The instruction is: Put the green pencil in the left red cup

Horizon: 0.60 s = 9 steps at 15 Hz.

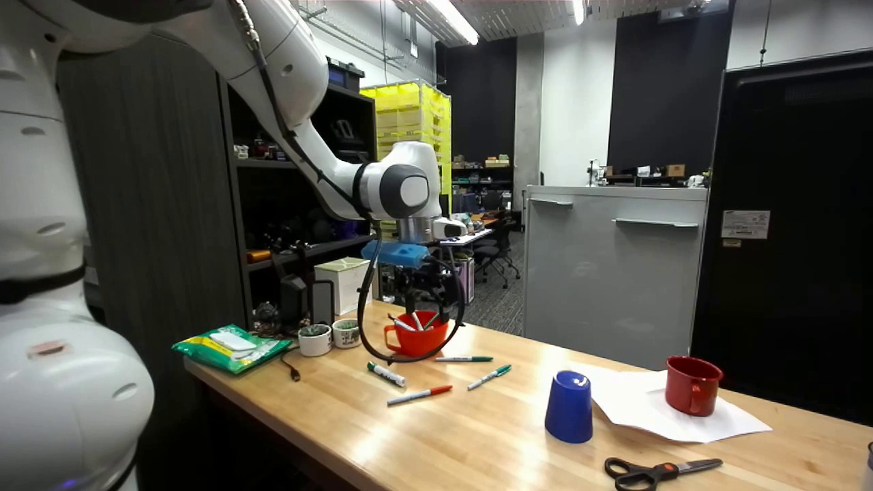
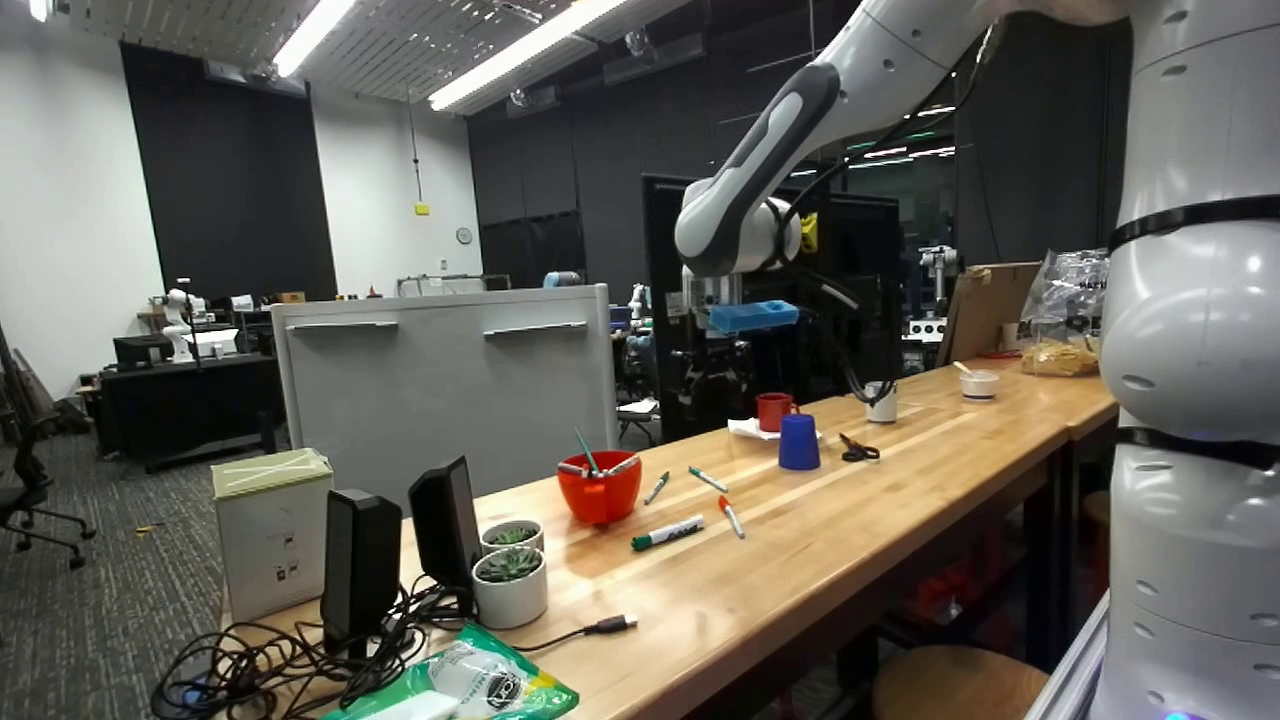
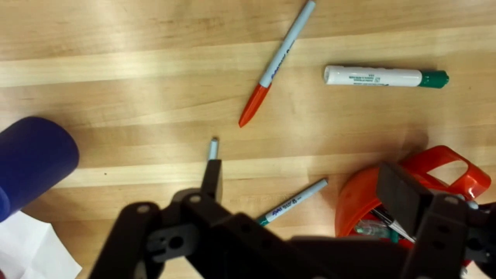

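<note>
Our fingers (image 3: 401,192) gape wide, empty. In the wrist view, our likely green pencil (image 3: 293,202) lies at nine o'clock from the left red cup (image 3: 353,197); we judge it light, stiff, slick, best pinched mid-barrel.

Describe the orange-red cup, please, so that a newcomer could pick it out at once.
On the wooden table, find the two plant pots. The orange-red cup stands beside them. Pens stick out of it, and it is brighter than the dark red cup on the paper.
</note>
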{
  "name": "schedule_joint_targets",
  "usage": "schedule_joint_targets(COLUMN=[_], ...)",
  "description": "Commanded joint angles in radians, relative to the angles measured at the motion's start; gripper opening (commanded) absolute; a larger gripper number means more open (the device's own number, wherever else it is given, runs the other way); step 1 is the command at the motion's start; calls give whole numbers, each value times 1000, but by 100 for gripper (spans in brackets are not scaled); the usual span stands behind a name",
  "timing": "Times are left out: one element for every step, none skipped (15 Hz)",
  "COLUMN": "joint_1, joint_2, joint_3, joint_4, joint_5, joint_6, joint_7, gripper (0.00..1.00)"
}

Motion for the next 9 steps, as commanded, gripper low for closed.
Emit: schedule_joint_targets(joint_1=[-25, -28, -33, -41, -46, -51, -48, -52, -53], joint_2=[-87, -97, -117, -143, -156, -167, -96, -104, -103], joint_3=[15, 15, 13, 5, 4, 3, 12, 11, 11], joint_4=[-94, -108, -127, -153, -164, -177, -117, -125, -124], joint_5=[-6, -7, -8, -8, -5, -8, 3, 3, 3], joint_6=[13, 14, 11, 13, 5, 4, 0, 0, 0], joint_7=[-16, -17, -24, -37, -44, -50, -29, -32, -32], gripper=[100, 100, 100, 100, 100, 100, 100, 100, 100])
